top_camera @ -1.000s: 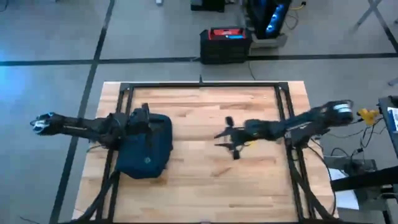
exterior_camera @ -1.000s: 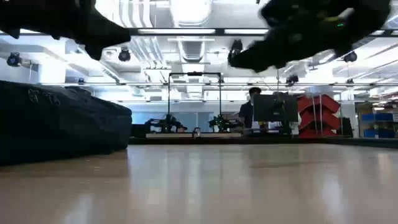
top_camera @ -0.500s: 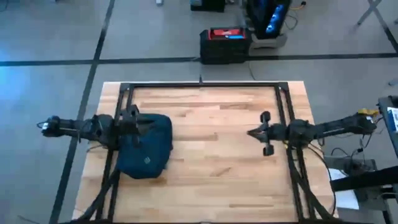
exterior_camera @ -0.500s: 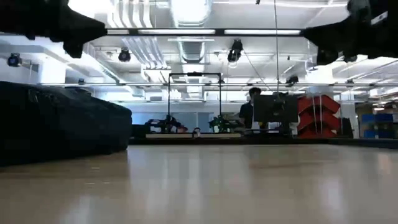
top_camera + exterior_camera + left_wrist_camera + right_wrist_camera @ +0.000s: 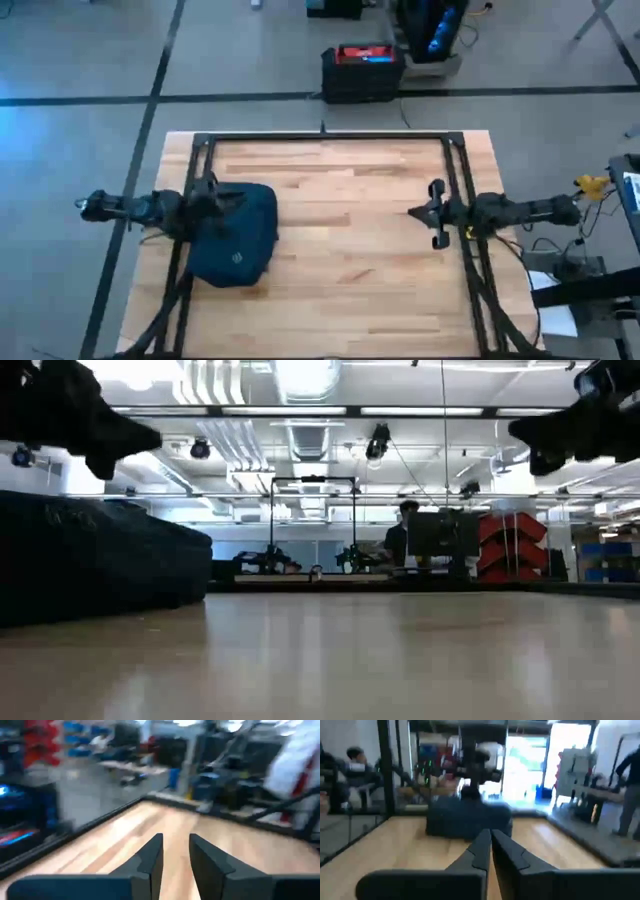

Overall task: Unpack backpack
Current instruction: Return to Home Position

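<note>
The dark navy backpack [image 5: 238, 240] lies flat on the left part of the wooden table; it also shows in the low view [image 5: 90, 560] and, far off, in the right wrist view [image 5: 470, 820]. My left gripper [image 5: 222, 197] hovers level over the backpack's left far edge, raised clear of it [image 5: 95, 430]. It is open by a narrow gap, with nothing between its fingers [image 5: 175, 840]. My right gripper [image 5: 412, 212] hangs level over the table's right side, pointing toward the backpack, shut and holding nothing [image 5: 490, 834].
Black frame rails [image 5: 455, 180] run along the table's left, far and right sides. Bare wood [image 5: 340, 250] lies between the two grippers. A black box with a red top [image 5: 362, 70] stands on the floor beyond the far edge. A person [image 5: 400, 535] shows in the room behind.
My right gripper has drawn back from the table's middle toward its right edge and has shut. My left gripper has pulled back a little toward the left edge, off the middle of the backpack. The backpack has stayed where it was.
</note>
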You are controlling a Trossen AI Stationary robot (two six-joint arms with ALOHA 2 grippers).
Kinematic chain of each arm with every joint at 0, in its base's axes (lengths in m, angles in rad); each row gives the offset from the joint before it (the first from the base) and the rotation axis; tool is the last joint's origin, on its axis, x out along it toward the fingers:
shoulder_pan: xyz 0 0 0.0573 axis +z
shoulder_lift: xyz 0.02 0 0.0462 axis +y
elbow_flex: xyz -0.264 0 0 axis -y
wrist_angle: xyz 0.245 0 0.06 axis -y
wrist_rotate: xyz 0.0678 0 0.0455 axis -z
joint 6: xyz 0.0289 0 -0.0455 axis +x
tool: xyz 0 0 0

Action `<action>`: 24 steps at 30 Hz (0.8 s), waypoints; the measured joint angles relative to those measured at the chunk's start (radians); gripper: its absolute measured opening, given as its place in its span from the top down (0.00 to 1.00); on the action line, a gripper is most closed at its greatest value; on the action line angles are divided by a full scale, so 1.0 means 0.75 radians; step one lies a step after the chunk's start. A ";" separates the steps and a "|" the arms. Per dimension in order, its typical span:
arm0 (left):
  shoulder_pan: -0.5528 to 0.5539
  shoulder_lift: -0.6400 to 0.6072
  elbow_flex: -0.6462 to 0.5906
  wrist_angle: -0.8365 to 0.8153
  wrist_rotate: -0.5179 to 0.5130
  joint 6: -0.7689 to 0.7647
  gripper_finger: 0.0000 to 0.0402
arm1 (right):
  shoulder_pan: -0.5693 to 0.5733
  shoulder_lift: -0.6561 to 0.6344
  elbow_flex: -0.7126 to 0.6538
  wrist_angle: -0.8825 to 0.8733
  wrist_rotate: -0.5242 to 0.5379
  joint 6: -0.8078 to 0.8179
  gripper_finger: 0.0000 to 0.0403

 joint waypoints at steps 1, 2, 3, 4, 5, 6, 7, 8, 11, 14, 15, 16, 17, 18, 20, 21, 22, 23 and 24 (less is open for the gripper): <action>0.000 0.017 0.000 -0.019 0.002 0.002 0.81 | 0.000 0.014 0.000 -0.012 0.000 0.001 0.99; 0.000 0.034 -0.001 -0.029 0.003 0.004 0.81 | 0.000 0.022 0.000 -0.008 0.000 0.001 0.99; 0.000 0.055 -0.001 -0.032 0.002 0.005 0.81 | 0.000 0.029 0.000 -0.017 0.000 0.000 0.99; 0.000 0.078 0.000 -0.031 0.002 0.005 0.81 | 0.000 0.040 0.000 -0.024 0.000 0.001 0.99; 0.000 0.096 0.001 -0.036 0.002 0.005 0.81 | 0.000 0.053 0.000 -0.023 0.000 0.000 0.99; 0.000 0.111 -0.001 -0.044 0.002 0.006 0.81 | 0.000 0.068 0.000 -0.020 0.000 0.000 0.99; 0.000 0.131 -0.001 -0.042 0.003 0.006 0.81 | 0.000 0.073 0.000 -0.023 0.000 0.000 0.99; 0.000 0.151 0.000 -0.036 0.001 0.006 0.81 | 0.000 0.074 0.000 -0.028 0.000 0.000 0.99; 0.000 0.200 0.000 -0.044 0.002 0.006 0.81 | 0.000 0.096 0.000 -0.018 0.000 0.000 0.99; 0.000 0.249 0.000 -0.035 0.002 0.006 0.81 | 0.000 0.098 0.000 -0.027 0.000 0.000 0.99; 0.000 0.261 0.000 -0.037 0.002 0.006 0.81 | 0.000 0.105 0.000 -0.027 0.000 0.000 0.99; 0.000 0.274 0.000 -0.041 0.002 0.006 0.81 | 0.000 0.112 0.000 -0.018 0.000 0.000 0.99; 0.000 0.289 0.000 -0.041 0.002 0.006 0.81 | 0.000 0.113 0.000 -0.016 0.000 0.000 0.99; 0.000 0.302 0.000 -0.038 0.001 0.006 0.81 | 0.000 0.113 0.000 -0.026 0.000 0.000 0.99; 0.000 0.324 0.000 -0.036 0.002 0.006 0.81 | 0.000 0.118 0.000 -0.024 0.000 0.001 0.99; 0.000 0.334 0.000 -0.037 0.001 0.006 0.81 | 0.000 0.124 0.000 -0.018 0.000 0.000 0.99; 0.000 0.346 0.000 -0.036 0.002 0.006 0.81 | 0.000 0.126 0.000 -0.020 0.000 0.000 0.99; 0.000 0.356 0.000 -0.037 0.002 0.006 0.81 | 0.000 0.126 0.000 -0.026 0.000 0.000 0.99; 0.000 0.365 0.000 -0.036 0.002 0.006 0.81 | 0.000 0.126 0.000 -0.025 0.000 0.000 0.99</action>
